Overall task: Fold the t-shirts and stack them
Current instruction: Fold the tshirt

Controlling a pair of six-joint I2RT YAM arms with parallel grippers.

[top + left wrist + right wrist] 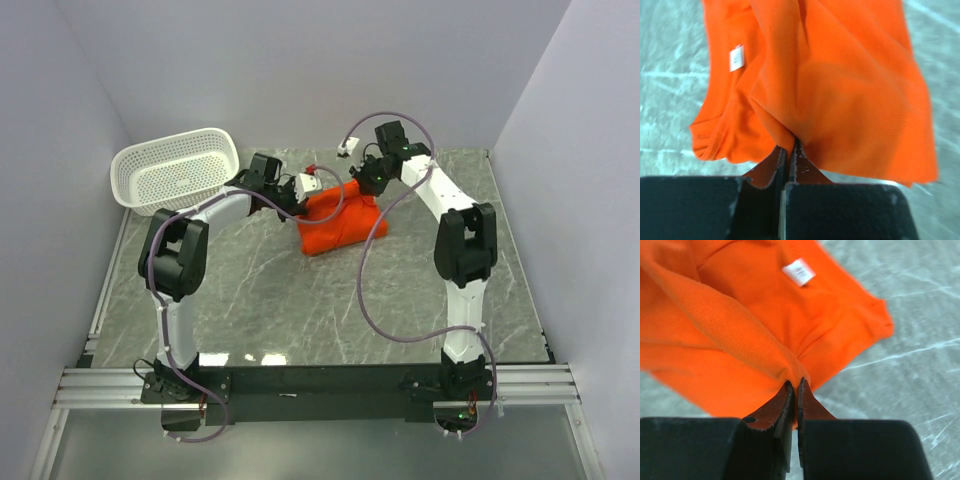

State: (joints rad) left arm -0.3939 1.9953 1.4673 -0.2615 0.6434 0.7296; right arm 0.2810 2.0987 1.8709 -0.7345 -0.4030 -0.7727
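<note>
The bright orange-red t-shirt [340, 222] hangs bunched between my two arms over the far middle of the table, its lower part resting on the marble. My left gripper [303, 197] pinches its left upper edge; the left wrist view shows the jaws shut on a fold of the t-shirt [840, 90], with the white neck label [736, 58] up left. My right gripper [362, 183] is shut on the right upper edge; the cloth [725, 340] bunches at its tips [795, 385] and the label [799, 271] lies beyond.
A white perforated plastic basket [175, 168] stands tilted at the far left corner, just behind the left arm. Grey walls close in the table on three sides. Marble tabletop [300, 300] stretches toward the arm bases.
</note>
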